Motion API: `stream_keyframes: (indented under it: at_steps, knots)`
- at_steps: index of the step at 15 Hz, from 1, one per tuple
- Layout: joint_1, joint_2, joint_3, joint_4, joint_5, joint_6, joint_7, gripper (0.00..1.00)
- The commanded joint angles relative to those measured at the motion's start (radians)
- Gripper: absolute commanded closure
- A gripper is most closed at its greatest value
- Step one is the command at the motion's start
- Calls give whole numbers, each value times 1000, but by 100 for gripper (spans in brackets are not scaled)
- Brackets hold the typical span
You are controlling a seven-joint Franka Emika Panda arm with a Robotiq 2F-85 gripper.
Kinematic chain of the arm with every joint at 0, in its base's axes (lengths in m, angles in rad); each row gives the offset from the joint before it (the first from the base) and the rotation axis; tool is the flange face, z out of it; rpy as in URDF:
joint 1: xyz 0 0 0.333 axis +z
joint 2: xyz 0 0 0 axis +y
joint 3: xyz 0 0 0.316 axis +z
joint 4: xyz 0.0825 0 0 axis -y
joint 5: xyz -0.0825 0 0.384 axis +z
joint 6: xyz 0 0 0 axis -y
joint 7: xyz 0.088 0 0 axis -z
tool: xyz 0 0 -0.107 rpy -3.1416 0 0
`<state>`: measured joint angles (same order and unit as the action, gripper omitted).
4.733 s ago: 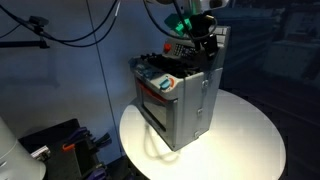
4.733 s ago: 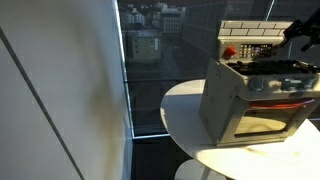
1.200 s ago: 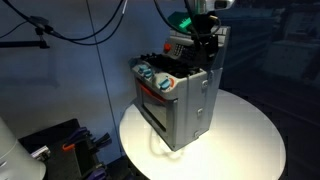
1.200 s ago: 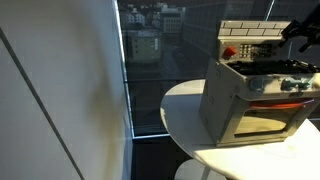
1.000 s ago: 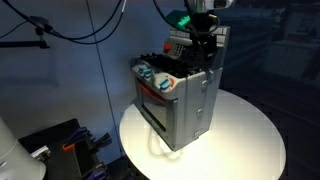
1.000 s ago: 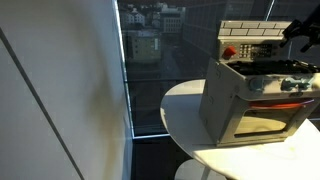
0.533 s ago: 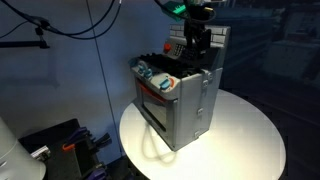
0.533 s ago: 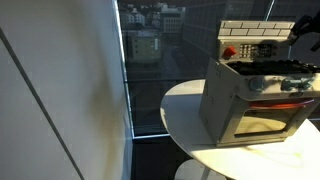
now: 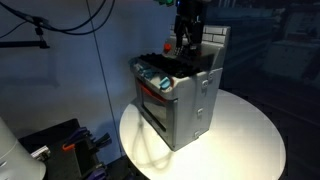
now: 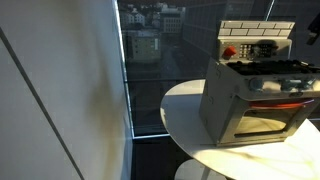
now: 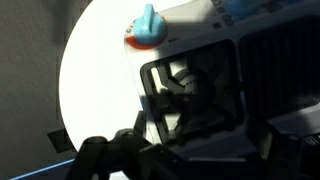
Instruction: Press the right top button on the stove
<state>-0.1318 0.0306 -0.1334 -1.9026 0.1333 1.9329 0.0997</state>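
The grey toy stove [image 9: 185,105] stands on a round white table [image 9: 250,140]; it shows in both exterior views [image 10: 255,100]. Its tile-patterned back wall [image 10: 255,35] carries a red button [image 10: 229,52] on one side. My gripper [image 9: 184,42] hangs over the black burners, just in front of the back wall, with its fingers pointing down and open. In the wrist view the gripper [image 11: 190,128] is a dark shape over a black burner grate [image 11: 200,85], with a teal knob [image 11: 148,27] at the top. The gripper is partly out of an exterior view at its right edge.
Black cables [image 9: 70,30] hang at the left behind the table. Dark equipment [image 9: 55,145] sits on the floor beside the table. A large window [image 10: 150,60] and a pale wall [image 10: 60,100] stand to one side of the stove.
My gripper has risen and shifted sideways away from the back wall's end, towards the middle of the stove top. It has partly left one exterior view.
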Motion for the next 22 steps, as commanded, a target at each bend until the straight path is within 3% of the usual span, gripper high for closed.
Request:
stream_keyframes:
  at_steps: [1, 10, 22]
  knots:
    - [-2, -38, -3, -1, -48, -67, 20, 0]
    - [-1, -93, -1, -33, -110, -159, 26, 0]
    - [-7, -281, 4, -200, -149, -164, 36, 0]
